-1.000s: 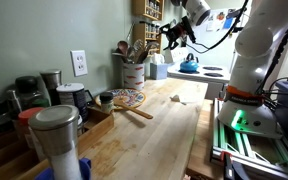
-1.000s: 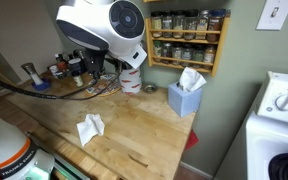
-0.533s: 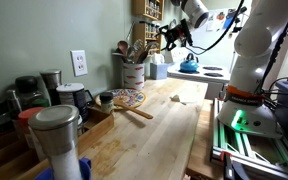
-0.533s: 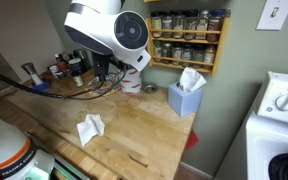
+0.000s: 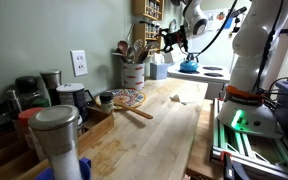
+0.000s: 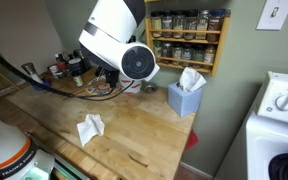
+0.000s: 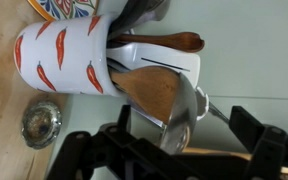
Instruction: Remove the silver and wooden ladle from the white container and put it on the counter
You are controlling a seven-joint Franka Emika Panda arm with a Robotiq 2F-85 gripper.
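Note:
The white container (image 5: 133,73) stands at the back of the counter (image 5: 156,140) against the wall, with utensils sticking up out of it. In the wrist view the container (image 7: 64,55) lies sideways in the picture and shows red chilli marks. Wooden spoons (image 7: 149,90) poke from its mouth. The ladle's silver bowl (image 7: 179,120) lies beside them; its handle is hidden. My gripper (image 7: 186,135) is open, one finger on each side of the silver bowl, not closed on it. In an exterior view the gripper (image 5: 170,36) hangs to the right of the utensil tops. In an exterior view the arm partly hides the container.
A patterned plate (image 5: 127,98) and a wooden spatula (image 5: 136,111) lie in front of the container. A blue tissue box (image 6: 187,97), a spice rack (image 6: 187,40) and a crumpled tissue (image 6: 90,127) are nearby. A steel canister (image 5: 56,135) stands near the camera.
The wrist has turned and tilted and moved sideways, closer to the utensils in the container. The jaws stay open and nothing has been taken hold of.

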